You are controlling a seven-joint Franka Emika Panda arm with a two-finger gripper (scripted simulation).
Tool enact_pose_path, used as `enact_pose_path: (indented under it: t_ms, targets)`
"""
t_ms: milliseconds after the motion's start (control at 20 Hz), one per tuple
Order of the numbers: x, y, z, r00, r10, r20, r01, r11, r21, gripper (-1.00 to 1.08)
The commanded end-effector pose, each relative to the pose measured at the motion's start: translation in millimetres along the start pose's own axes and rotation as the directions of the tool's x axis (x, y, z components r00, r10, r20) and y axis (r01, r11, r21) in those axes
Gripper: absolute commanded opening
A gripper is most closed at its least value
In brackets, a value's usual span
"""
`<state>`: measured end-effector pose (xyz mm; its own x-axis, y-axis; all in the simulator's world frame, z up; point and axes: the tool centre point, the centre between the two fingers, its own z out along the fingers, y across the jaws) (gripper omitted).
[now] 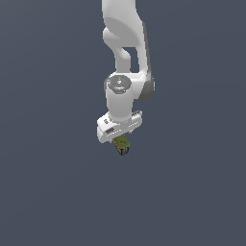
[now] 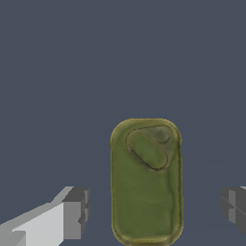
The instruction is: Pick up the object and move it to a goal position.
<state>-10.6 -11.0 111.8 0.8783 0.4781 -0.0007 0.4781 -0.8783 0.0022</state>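
Grey-blue floor [image 1: 48, 192]: lying plain all around.
Gripper [image 2: 154, 211]: spreading wide, touching nothing.
Object [image 2: 146, 182]: lying between the fingers.

object [image 1: 122, 143] only partly hidden under end effector [image 1: 120, 139], fingers [image 2: 76, 211] perhaps cropped

The object [image 1: 122, 144] is a small blocky item, olive-green mottled with yellow, with a dark blue-black end at its lower tip in the exterior view. There it shows just under the white arm, near the middle of the scene, slightly tilted so that its dark end points down and toward the exterior view's right. In the wrist view the object [image 2: 146, 181] appears as an elongated rounded rectangle with a yellowish rim. Its broad olive face carries a raised oval outline set at a slant near one end, beside a small round dimple.
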Motion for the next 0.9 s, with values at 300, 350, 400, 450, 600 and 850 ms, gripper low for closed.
enact_pose_path:
  t_ms: [300, 350, 400, 450, 600, 850]
  targets:
    - [0, -1, 4, 1.000, -0.020, 0.000, 0.020, 1.000, 0.002, 1.00]
    - [0, -1, 6, 1.000, -0.020, 0.000, 0.020, 1.000, 0.002, 1.00]
    - [0, -1, 9, 1.000, -0.021, 0.000, 0.021, 1.000, 0.002, 1.00]
    - [-1, -1, 12, 1.000, -0.021, 0.000, 0.021, 1.000, 0.002, 1.00]
    - [-1, -2, 27, 1.000, -0.023, -0.001, 0.023, 1.000, 0.002, 1.00]
    - [-1, -2, 49, 1.000, -0.025, -0.001, 0.025, 1.000, 0.002, 1.00]
